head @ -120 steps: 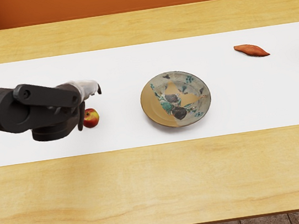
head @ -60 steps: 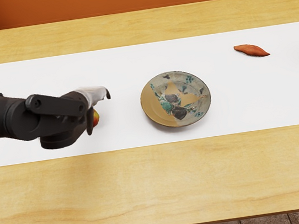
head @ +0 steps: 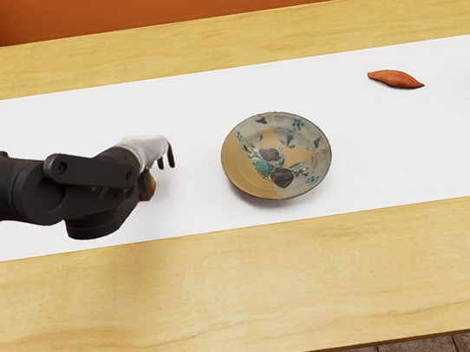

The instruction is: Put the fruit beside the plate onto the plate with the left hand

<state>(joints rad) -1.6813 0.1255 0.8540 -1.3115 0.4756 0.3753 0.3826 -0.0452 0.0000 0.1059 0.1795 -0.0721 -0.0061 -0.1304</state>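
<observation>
A red-and-yellow fruit (head: 152, 185) lies on the white runner left of the patterned plate (head: 236, 170). Only a sliver of it shows, at the right edge of my left hand. My left hand (head: 157, 173), in a white glove on a black arm, hangs right over the fruit. Its fingers (head: 168, 157) bend downward just past the fruit's right side and stand a little apart from it. The fruit rests on the runner. The plate holds nothing. My right hand is out of view.
An orange, elongated vegetable (head: 395, 79) lies on the runner at the far right. The white runner (head: 350, 186) crosses the wooden table (head: 251, 287) from left to right. An orange wall runs behind the table.
My left hand moved right over the fruit and covered it. Its fingers, stretched out before, have now bent downward. The fruit has not moved.
</observation>
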